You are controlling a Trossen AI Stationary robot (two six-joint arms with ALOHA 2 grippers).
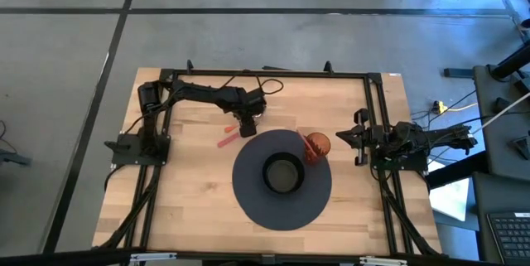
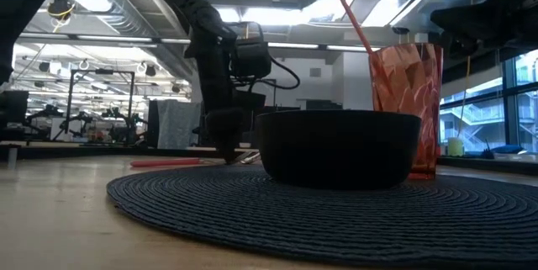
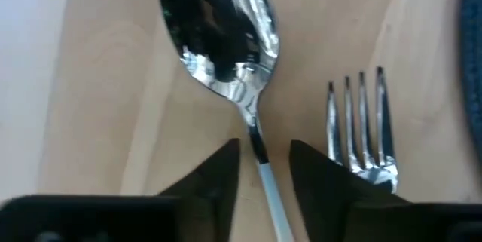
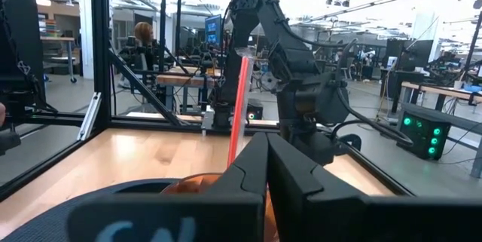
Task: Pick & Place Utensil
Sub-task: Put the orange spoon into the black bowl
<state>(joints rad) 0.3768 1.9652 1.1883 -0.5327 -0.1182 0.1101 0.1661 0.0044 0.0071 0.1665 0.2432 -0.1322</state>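
A shiny metal spoon (image 3: pixel 222 31) lies flat on the wooden table, with a metal fork (image 3: pixel 361 121) beside it. My left gripper (image 3: pixel 263 148) points down over them, open. Its two fingers stand on either side of the spoon's neck (image 3: pixel 254 133) without touching it. In the high view, the left gripper (image 1: pixel 248 131) is just off the far-left rim of the round dark placemat (image 1: pixel 248 204). My right gripper (image 4: pixel 267 140) waits at the table's right side (image 1: pixel 341 137), shut and holding nothing.
A black bowl (image 1: pixel 283 173) sits in the middle of the placemat. An orange tumbler (image 1: pixel 318 145) with a red straw (image 2: pixel 357 26) stands at the mat's far-right rim. Red sticks (image 1: pixel 228 137) lie on the wood left of my left gripper. A black frame (image 1: pixel 265 74) runs along the table's edges.
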